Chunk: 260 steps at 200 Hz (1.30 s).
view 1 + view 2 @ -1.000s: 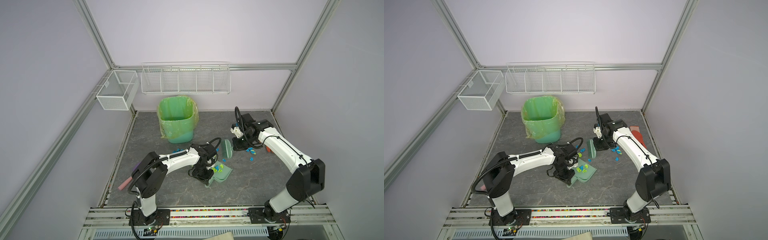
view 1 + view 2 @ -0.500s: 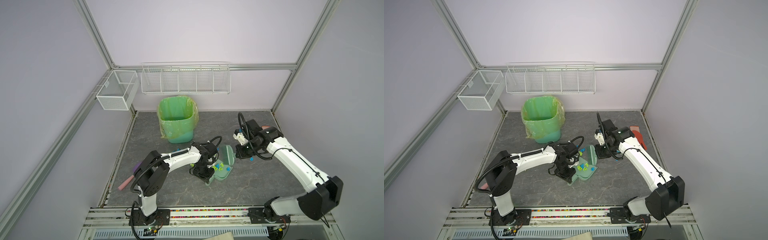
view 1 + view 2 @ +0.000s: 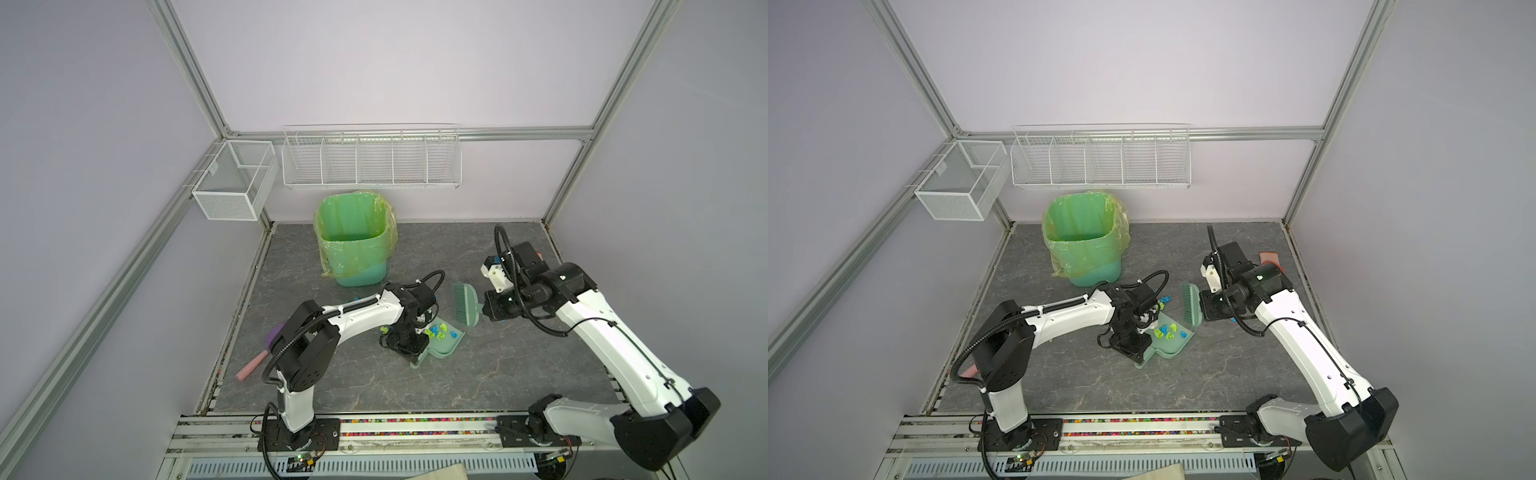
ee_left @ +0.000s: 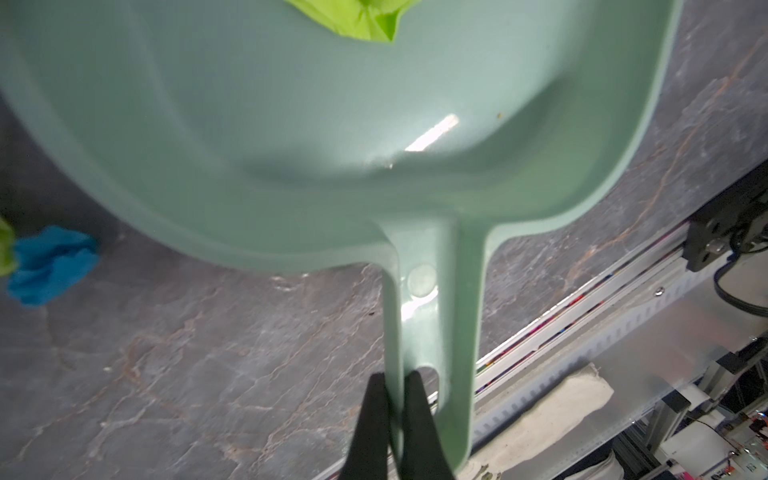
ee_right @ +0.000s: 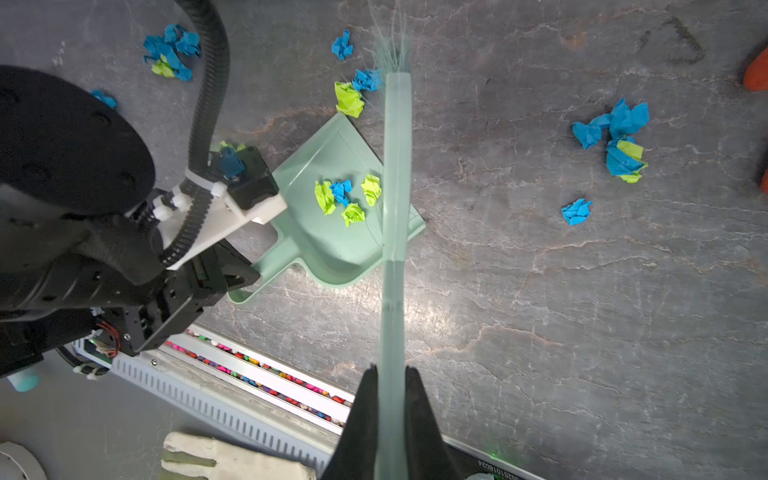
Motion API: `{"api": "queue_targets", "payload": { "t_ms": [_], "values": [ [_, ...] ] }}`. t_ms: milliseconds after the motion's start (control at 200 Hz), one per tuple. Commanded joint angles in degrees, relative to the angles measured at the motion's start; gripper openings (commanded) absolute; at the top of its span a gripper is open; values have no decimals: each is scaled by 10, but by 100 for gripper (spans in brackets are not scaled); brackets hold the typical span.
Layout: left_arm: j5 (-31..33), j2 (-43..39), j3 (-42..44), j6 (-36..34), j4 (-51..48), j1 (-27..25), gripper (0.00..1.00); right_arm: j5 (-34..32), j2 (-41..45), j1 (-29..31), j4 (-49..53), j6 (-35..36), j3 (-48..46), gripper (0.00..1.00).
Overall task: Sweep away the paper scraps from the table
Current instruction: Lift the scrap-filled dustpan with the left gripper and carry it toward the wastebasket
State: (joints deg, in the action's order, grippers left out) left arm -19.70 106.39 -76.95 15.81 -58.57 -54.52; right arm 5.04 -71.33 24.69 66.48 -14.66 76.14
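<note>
Several paper scraps [image 5: 341, 192] in dustpan [image 5: 328, 249]; left pincer [image 4: 395, 379] pinches its handle, right pincer [image 5: 390, 370] pinches brush [image 5: 397, 145].

Crumpled bright blue and lime-green paper scraps [image 5: 625, 118] lie in loose clusters on the dark grey, pale-veined worktop [image 5: 540, 324] (several sit inside the dustpan [image 5: 328, 245]).

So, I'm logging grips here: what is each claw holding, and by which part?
The left claw pinches the dustpan by one side rail of its handle, near the end. The right claw pinches the brush by its handle end.
</note>
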Motion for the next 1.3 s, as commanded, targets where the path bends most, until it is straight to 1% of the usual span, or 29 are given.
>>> {"api": "queue_targets", "payload": {
  "t_ms": [0, 40, 105, 185, 230, 350, 390, 500, 670, 900, 1065, 1180, 1295],
  "values": [
    [22, -19, -18, -2, -16, -5, 0, 55, 10, -46, -70, -18, -14, 7],
    [31, -26, -18, 1, -16, -6, 0, 58, 3, -55, -73, -14, -10, 7],
    [46, -32, -22, 3, -23, -6, 0, 37, -12, -61, -69, -8, 0, 7],
    [90, -36, -40, 6, -45, -6, 0, 16, -21, -69, -73, -5, 2, 7],
    [102, -40, -50, 6, -51, -6, 0, 8, -21, -73, -79, -7, 1, 7],
    [83, -54, -65, 14, -45, -6, 0, 37, -12, -96, -111, -32, -6, 7],
    [73, -59, -69, 18, -45, -6, 0, 37, -12, -99, -139, -38, -6, 7],
    [65, -68, -74, 22, -46, -6, 0, 36, -27, -107, -138, -36, 17, 7],
    [113, -69, -92, 25, -66, -4, 0, 28, -31, -107, -138, -35, 25, 7],
    [124, -87, -109, 26, -73, 19, 0, -5, -29, -109, -136, -31, 21, 7],
    [174, -73, -175, 5, -126, 28, 0, -8, -29, -108, -134, -26, 13, 7],
    [225, -57, -251, -16, -174, 44, 0, -5, -19, -109, -134, -27, 0, 7],
    [228, -49, -307, -29, -191, 66, 0, -9, -5, -109, -131, -27, -11, 7]
  ]
}}
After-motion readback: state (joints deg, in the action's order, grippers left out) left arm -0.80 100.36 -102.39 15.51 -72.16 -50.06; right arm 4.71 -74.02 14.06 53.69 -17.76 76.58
